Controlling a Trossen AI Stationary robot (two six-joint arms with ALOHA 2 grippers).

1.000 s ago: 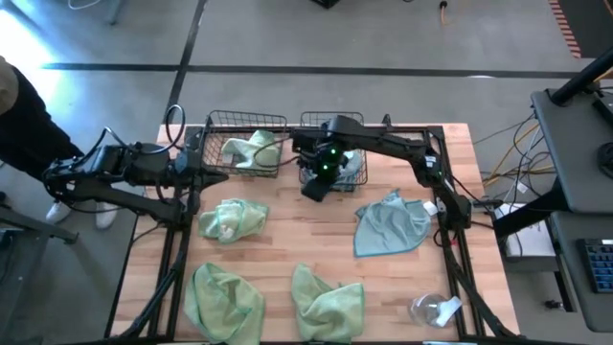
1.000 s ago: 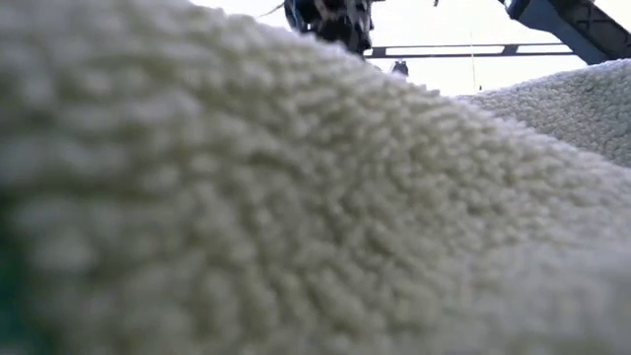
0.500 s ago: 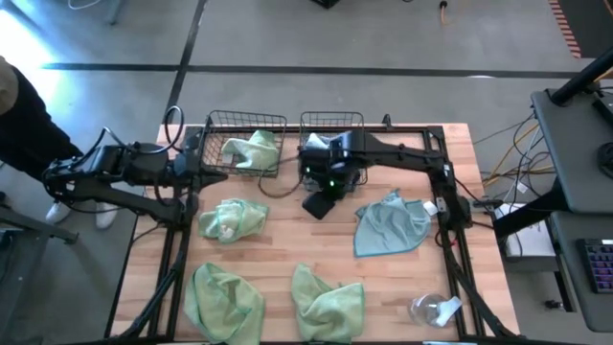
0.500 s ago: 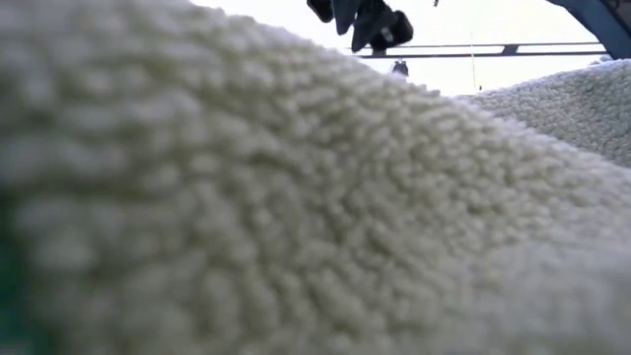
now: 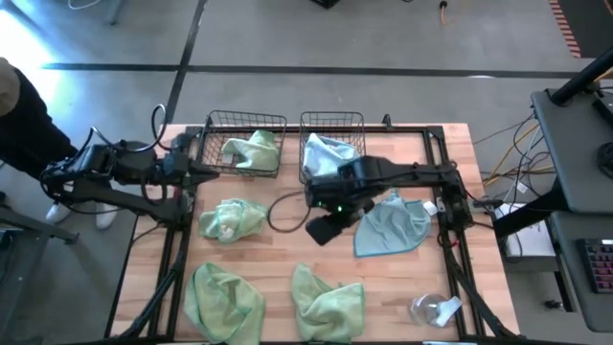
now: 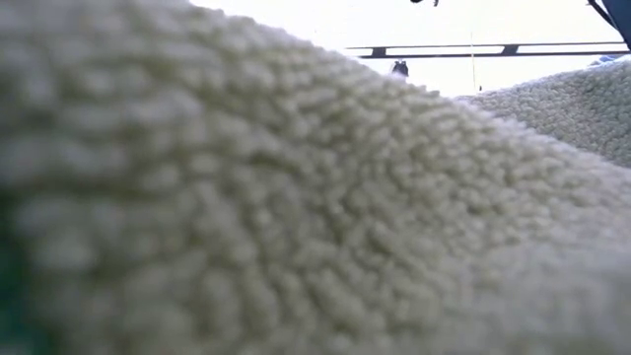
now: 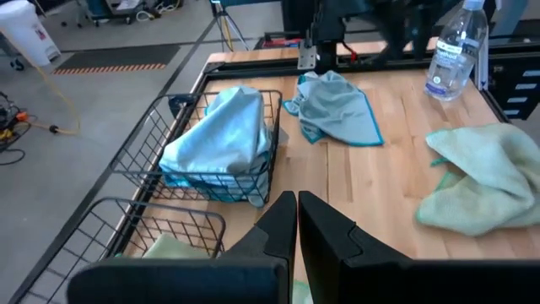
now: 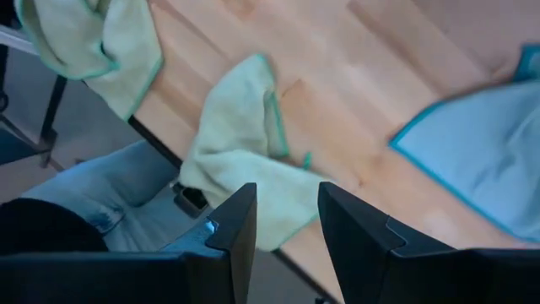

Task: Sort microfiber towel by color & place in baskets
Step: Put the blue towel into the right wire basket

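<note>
Jaws parted, right gripper (image 5: 323,228) empty, bare table (image 5: 287,244) beneath

Right arm reaches across the table centre; right gripper (image 5: 323,228) hangs above the wood, fingers (image 8: 234,221) parted and empty. Left arm waits at the left edge (extended sideways), left gripper (image 5: 213,171) fingers pressed together.

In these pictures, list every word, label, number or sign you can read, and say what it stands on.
None can be read.
The clear bottle carries a label, too blurred to read.
The towels, the baskets and the table show no writing.
</note>
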